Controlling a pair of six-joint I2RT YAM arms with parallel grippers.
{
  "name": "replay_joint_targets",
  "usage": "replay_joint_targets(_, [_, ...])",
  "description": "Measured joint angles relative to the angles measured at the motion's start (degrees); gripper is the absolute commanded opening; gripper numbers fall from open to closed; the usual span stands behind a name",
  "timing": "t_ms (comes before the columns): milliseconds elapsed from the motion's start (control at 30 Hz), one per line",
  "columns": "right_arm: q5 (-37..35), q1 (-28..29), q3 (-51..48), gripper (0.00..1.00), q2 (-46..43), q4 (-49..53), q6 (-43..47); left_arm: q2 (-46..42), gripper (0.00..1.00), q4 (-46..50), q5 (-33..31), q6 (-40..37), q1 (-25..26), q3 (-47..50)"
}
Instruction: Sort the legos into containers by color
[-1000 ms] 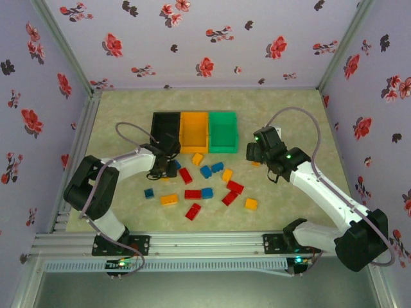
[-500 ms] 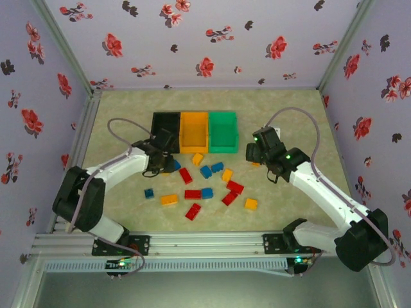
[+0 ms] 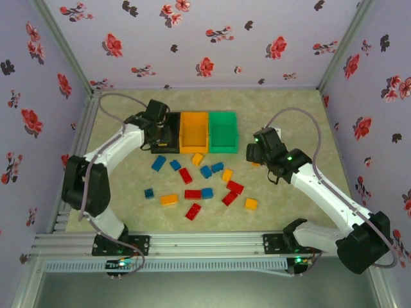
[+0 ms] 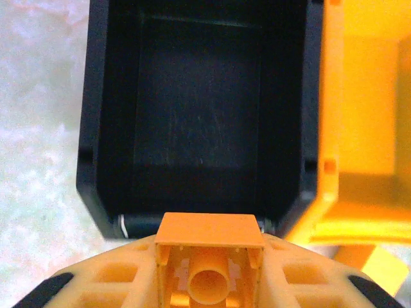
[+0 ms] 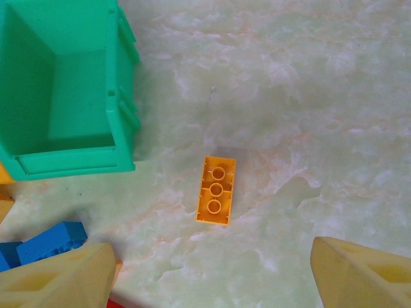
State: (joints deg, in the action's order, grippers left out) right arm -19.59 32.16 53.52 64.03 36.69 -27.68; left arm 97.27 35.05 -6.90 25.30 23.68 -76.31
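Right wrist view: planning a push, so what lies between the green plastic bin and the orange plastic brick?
Bare marbled tabletop, as that right wrist view shows.

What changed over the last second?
The left claw shut on an orange brick and carried it from the scattered bricks up to the black bin. The right claw stayed open over a loose orange brick; nothing else moved.

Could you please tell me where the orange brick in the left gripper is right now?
Left wrist view: the orange brick is clamped in the left gripper at the black bin's near rim, the orange bin to its right.
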Motion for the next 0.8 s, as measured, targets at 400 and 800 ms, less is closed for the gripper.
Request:
replay_joint_targets(400, [0.0, 0.6, -2.6, 0.81, -1.6, 1.0, -0.9, 12.5, 0.46, -1.5, 5.9, -4.0, -5.7, -12.2])
replay_joint_targets(800, [0.1, 2.8, -3.0, 0.81, 2.8, 0.9, -0.9, 8.2, 0.60, -7.5, 8.6, -3.8, -5.7, -5.5])
